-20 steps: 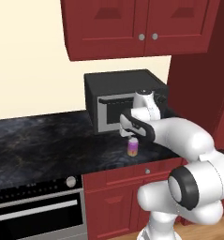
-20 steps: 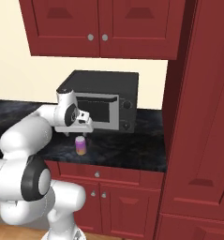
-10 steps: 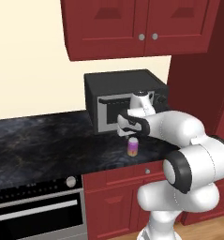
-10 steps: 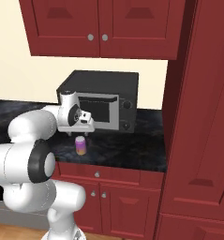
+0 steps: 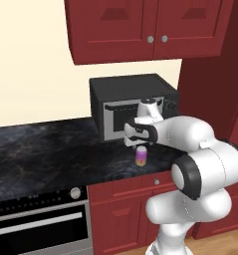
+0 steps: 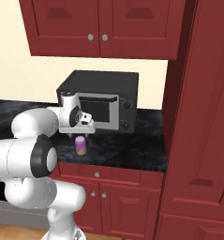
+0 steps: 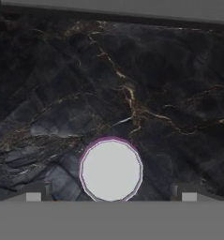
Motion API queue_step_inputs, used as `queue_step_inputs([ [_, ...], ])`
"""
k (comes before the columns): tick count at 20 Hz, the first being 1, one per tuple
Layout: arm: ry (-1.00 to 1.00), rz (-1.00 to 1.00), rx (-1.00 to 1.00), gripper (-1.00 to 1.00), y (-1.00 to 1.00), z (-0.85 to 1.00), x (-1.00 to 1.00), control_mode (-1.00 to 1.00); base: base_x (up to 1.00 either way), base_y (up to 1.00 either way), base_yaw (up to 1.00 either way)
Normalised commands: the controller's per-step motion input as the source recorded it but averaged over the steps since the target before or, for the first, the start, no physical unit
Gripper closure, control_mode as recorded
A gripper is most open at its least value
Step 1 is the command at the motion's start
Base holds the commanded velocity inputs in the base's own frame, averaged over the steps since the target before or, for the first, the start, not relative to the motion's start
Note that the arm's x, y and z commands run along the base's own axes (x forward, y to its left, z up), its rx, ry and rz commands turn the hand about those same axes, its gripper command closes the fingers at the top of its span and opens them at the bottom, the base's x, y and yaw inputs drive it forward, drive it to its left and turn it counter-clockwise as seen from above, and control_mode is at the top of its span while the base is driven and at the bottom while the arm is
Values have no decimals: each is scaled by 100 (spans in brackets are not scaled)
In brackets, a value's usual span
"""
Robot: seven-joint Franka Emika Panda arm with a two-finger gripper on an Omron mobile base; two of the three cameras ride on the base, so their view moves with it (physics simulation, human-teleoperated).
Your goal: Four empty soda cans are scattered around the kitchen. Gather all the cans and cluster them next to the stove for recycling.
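Purple with a silver top, the soda can (image 5: 141, 156) stands upright on the black marbled counter (image 5: 46, 154), near its front edge and just in front of the microwave (image 5: 132, 105). My fingers (image 5: 136, 145) hang directly above it, spread as wide as they go and holding nothing. Looking down along the hand, I see the can's round silver lid (image 7: 111, 170) centred between my two tips, one tip (image 7: 33, 196) out to one side and the other well clear on the opposite side, so the line-up looks good.

I judge this to be the pick-up of one can, with the grasp not yet made. The next move calls for a straight drop until my tips bracket the can's wall below the rim, then a close on its body. The can is light and empty, so a crooked descent could tip it; I should keep the hand vertical. After that comes the lift and the carry to the stove, which I cannot see from here.
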Motion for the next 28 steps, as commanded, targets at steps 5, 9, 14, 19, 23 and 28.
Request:
queue_step_inputs([
  [5,0,0,0,-100,0,-12,0,-100,0,0,0],
  [9,0,0,0,-100,0,-9,0,-100,0,0,0],
  [14,0,0,0,-100,0,-13,0,-100,0,0,0],
  [19,0,0,0,-100,0,-10,3,-100,0,0,0],
  [23,0,0,0,-100,0,-9,5,-100,0,0,0],
  [28,0,0,0,-100,0,-8,11,-100,0,0,0],
])
